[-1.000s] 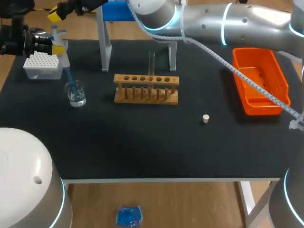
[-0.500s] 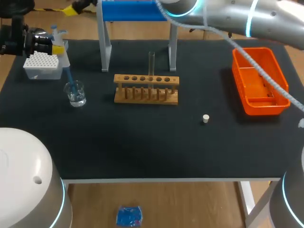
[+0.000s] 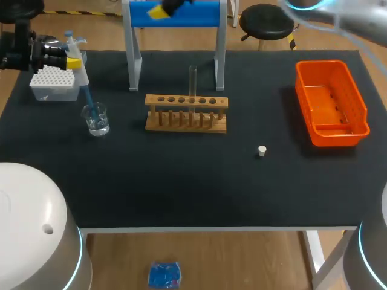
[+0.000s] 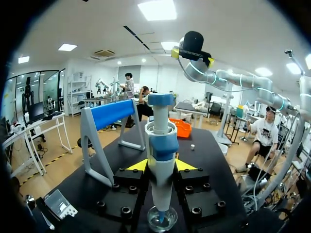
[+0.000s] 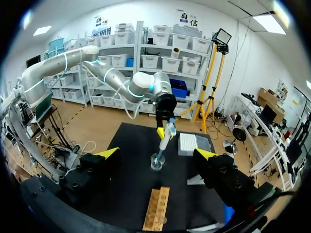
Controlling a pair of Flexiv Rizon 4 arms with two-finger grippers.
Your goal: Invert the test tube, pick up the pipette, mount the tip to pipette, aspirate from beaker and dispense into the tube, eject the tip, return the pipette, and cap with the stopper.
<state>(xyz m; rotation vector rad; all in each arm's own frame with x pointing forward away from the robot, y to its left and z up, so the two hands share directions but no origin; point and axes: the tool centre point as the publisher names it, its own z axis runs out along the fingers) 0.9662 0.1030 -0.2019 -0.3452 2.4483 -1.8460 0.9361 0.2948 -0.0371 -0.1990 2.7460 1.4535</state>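
The left pincer (image 4: 161, 166) is closed on the pipette (image 4: 163, 145), its yellow-tipped fingers pressing the white body from both sides just below the blue collar. The pipette hangs upright from this grip at the counter's (image 3: 181, 181) far left. Its blue tip (image 3: 89, 101) slants down into the glass beaker (image 3: 97, 118), which holds clear liquid and stands on the counter just in front of the white tip box (image 3: 53, 83). The right pincer (image 5: 156, 154) is spread wide with nothing between its fingers. It hangs high above the counter's far edge, and in the head view it shows over the blue crossbar of the pipette stand (image 3: 175, 13). From its wrist view, the beaker, the pipette and the tip box lie well ahead of it, with the end of the wooden test tube rack (image 3: 186, 113) under it. The rack sits near the middle of the counter, just in front of the stand's two grey legs. A clear test tube (image 3: 193, 81) stands upright in one of its middle holes. The small pale stopper (image 3: 262, 151) lies alone on the dark counter, nearer the front edge and to the right of the rack, touching nothing. The orange bin (image 3: 331, 130) rests at the counter's right side, well apart from the stopper and the rack.
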